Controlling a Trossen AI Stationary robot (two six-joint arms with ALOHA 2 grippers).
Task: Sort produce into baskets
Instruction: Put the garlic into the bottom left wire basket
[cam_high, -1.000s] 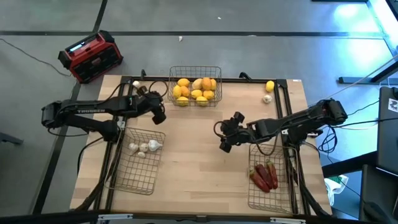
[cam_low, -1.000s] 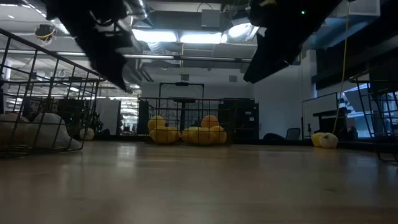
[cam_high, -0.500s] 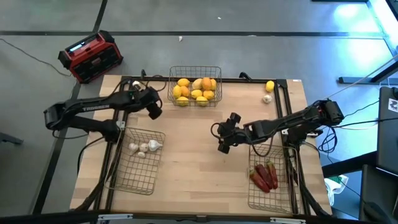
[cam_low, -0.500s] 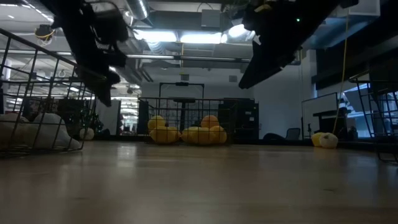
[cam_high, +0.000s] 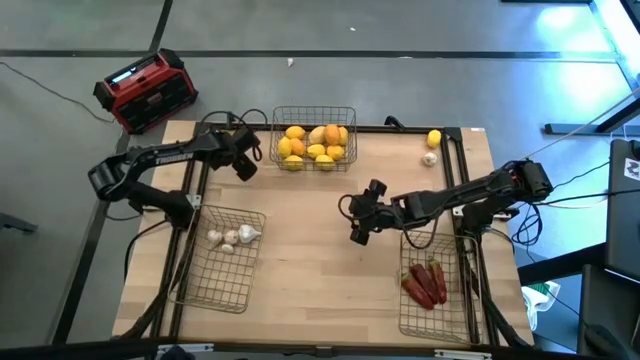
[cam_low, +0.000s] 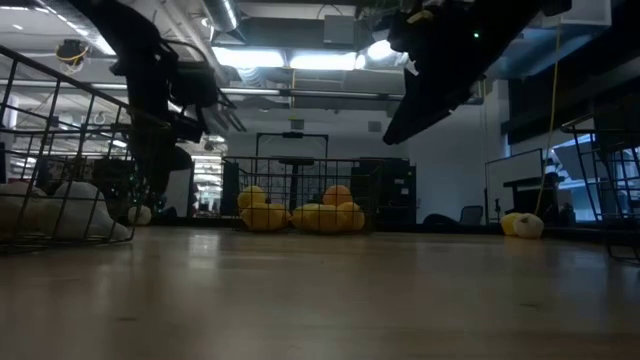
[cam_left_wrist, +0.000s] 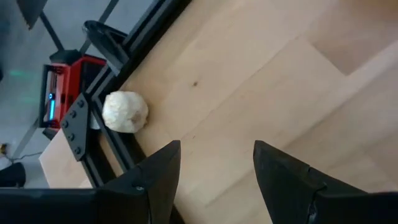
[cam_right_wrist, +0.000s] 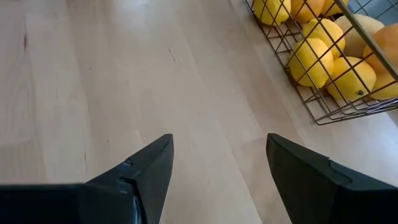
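Produce mostly sorted on the pale wooden counter (cam_high: 310, 230): yellow and orange lemon-sized fruits (cam_high: 313, 146) piled in the grey wire mesh basket (cam_high: 349, 118) at the far edge, middle; small white garlic bulbs (cam_high: 232, 236) in the grey wire basket (cam_high: 215, 285) on the left side; dark red chili-like pieces (cam_high: 425, 283) in the grey wire basket (cam_high: 432, 320) on the right side. 3 pieces loose: 1 white garlic bulb (cam_left_wrist: 125, 112) at the far left corner next to the black frame rail, plus 1 yellow fruit (cam_high: 434, 138) w/ another white bulb (cam_high: 430, 158) just beside it near the far right corner. Left pincer (cam_high: 243, 165) sits above the far left part of the counter, between the corner bulb and the fruit basket, fingers (cam_left_wrist: 161, 171) apart, nothing between them; wrist view has the corner bulb ahead, not touching. Right pincer (cam_high: 362, 228) hangs over mid counter, just beside the chili basket's far-left corner, fingers (cam_right_wrist: 152, 168) apart and empty, bare wood beneath, fruit basket ahead. Red-and-black box (cam_high: 146, 90) on the floor beyond the far left corner.
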